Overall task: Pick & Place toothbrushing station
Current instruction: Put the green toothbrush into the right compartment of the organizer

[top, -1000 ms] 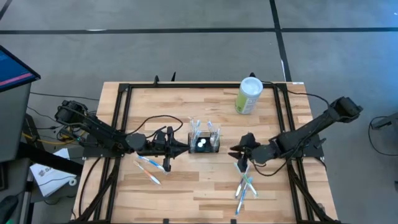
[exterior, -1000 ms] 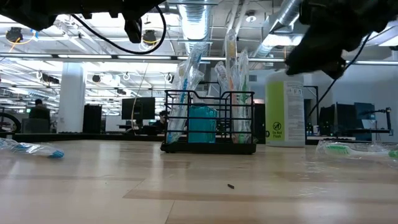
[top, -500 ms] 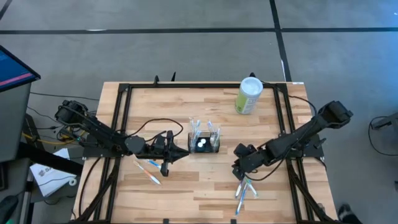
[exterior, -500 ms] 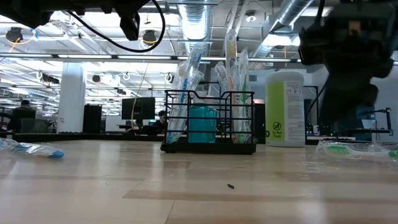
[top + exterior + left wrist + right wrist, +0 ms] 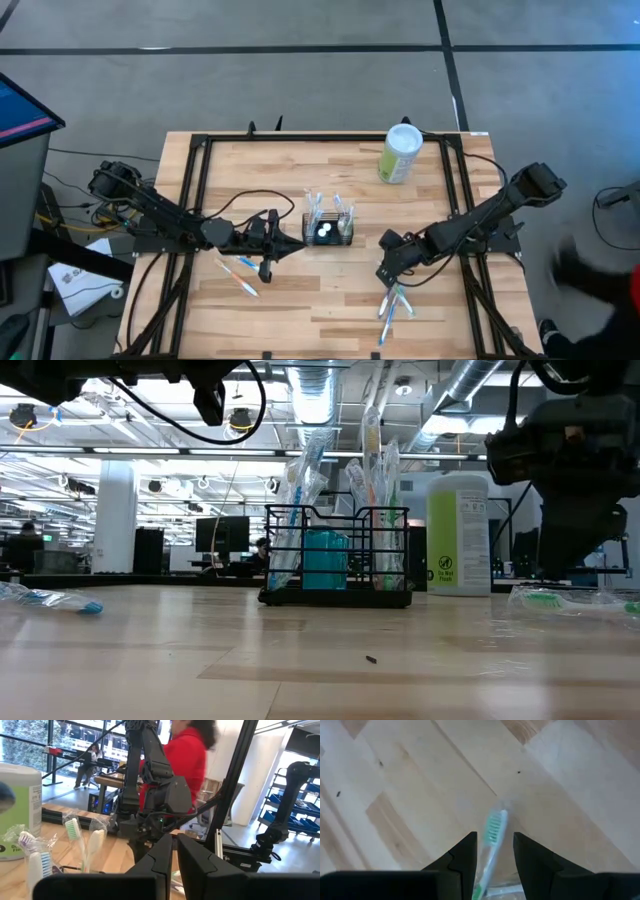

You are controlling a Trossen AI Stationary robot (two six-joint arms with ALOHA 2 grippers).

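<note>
The toothbrushing station [image 5: 329, 230] is a black wire caddy at the table's middle, standing on its base with several wrapped toothbrushes upright in it [image 5: 335, 555]. My left gripper [image 5: 292, 244] hovers level just left of it, shut and holding nothing [image 5: 173, 856]. My right gripper [image 5: 385, 270] points steeply down to the caddy's near right, open. Its fingers stand on either side of the head of a green-bristled toothbrush in a clear wrapper [image 5: 493, 831], which lies on the table. I cannot tell whether they touch it.
A pale-green canister with a white lid [image 5: 402, 153] stands at the far right. Loose wrapped toothbrushes lie near my right gripper [image 5: 394, 302] and at the near left [image 5: 240, 272]. A black frame [image 5: 196, 190] runs around the tabletop. A person in red passes to the right of the table [image 5: 186, 755].
My right gripper has sunk toward the table and a little toward its near edge. It has tipped from a downward slant to pointing steeply down over the loose toothbrushes.
</note>
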